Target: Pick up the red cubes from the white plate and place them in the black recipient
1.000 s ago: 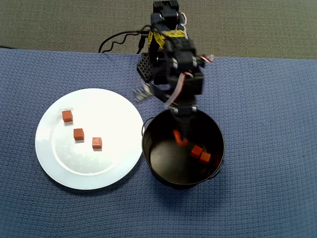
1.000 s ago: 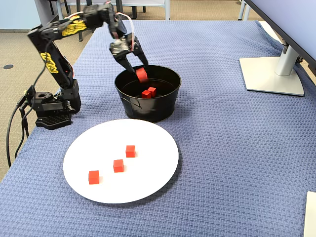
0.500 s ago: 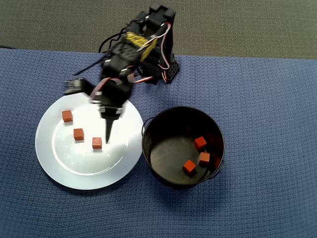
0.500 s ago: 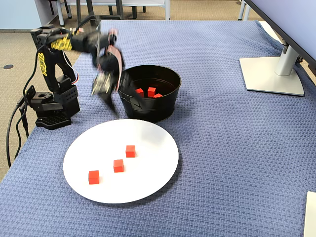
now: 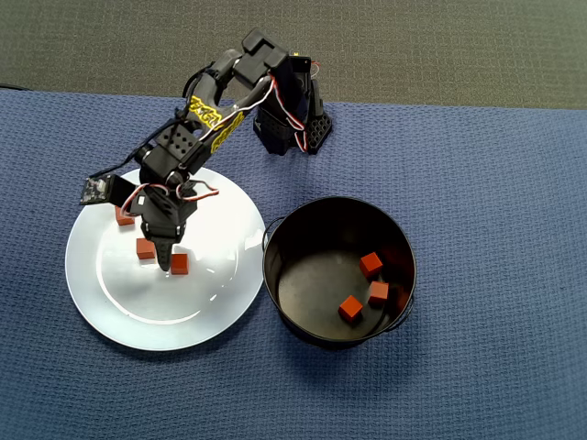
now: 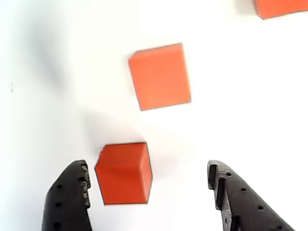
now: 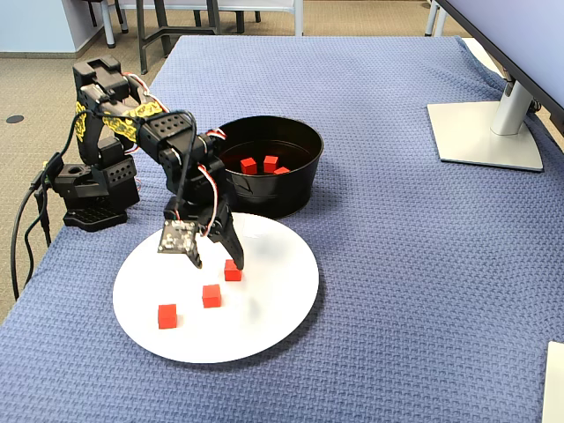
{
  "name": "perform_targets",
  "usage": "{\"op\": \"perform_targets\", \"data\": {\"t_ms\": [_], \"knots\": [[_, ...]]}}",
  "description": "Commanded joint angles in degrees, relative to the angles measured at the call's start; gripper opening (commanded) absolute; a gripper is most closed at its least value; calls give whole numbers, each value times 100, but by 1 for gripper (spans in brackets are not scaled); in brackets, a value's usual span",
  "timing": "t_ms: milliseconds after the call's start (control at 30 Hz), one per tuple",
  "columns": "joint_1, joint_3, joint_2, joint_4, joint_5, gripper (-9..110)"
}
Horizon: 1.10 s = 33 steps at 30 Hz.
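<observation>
1. Now the white plate (image 5: 220,302) lies on the blue-cloth bench (image 5: 495,202), its right rim just beside the black recipient (image 5: 275,284) in the overhead view; open cloth lies to the right of the pot.
2. Three red cubes (image 5: 371,264) sit inside the pot, and three more lie on the plate's left half, leaving the plate's near and right parts bare.
3. Reaching from its base (image 7: 88,189), the arm folds down over the plate.
4. Its pincer (image 6: 149,185) stands apart, empty; in the wrist view one cube (image 6: 124,173) lies between the fingers (image 6: 72,197), close beside the left one, and another cube (image 6: 160,76) lies beyond.
</observation>
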Motion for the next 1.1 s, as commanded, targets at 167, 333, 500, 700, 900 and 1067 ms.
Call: {"op": "perform_targets", "data": {"t_ms": [167, 333, 500, 700, 900, 1067], "knots": [[-158, -800, -334, -193, 404, 20], [-439, -870, -422, -193, 694, 19], [-800, -861, -387, -35, 932, 18], [-976, -782, -352, 114, 958, 18], [-853, -773, -422, 88, 703, 18], [-677, -1011, -598, 105, 606, 18]]}}
